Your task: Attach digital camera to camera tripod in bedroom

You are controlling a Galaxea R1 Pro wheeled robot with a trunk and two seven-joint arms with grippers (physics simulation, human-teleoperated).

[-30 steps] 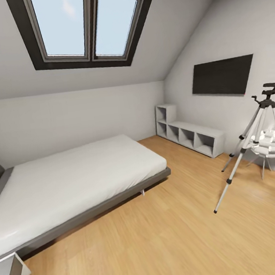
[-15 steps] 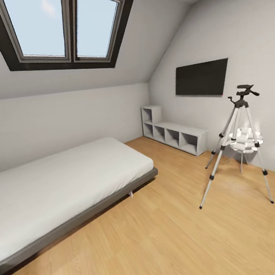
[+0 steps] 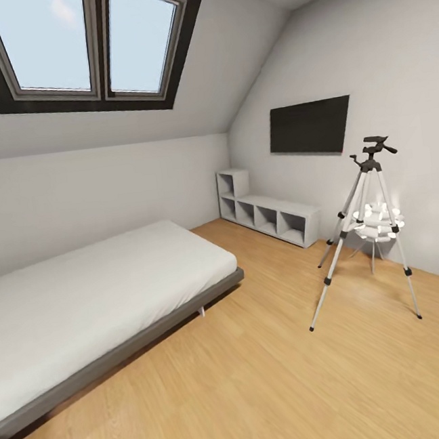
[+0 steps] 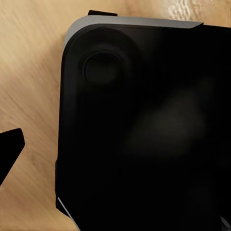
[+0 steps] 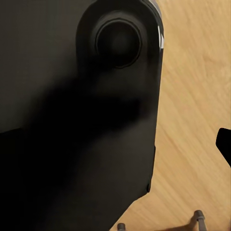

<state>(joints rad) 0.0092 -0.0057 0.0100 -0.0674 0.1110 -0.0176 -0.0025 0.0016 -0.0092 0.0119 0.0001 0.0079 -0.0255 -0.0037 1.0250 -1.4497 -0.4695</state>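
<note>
The camera tripod (image 3: 373,222) stands upright on the wood floor (image 3: 265,378) ahead and to my right, near the wall under the TV (image 3: 310,126) — my right arm is nearer. At both wrists I see only dark robot body over floor — whether my grippers are open, I cannot tell.

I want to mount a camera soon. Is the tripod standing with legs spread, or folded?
Standing, spread. The camera tripod is upright on the wood floor, its three legs splayed, head on top.

- An attic bedroom in a home: sloped white ceiling with a dark-framed skylight (image 3: 83,44)
- Low platform bed (image 3: 98,294), wall-mounted television (image 3: 309,126), wood floor (image 3: 265,385)
</note>
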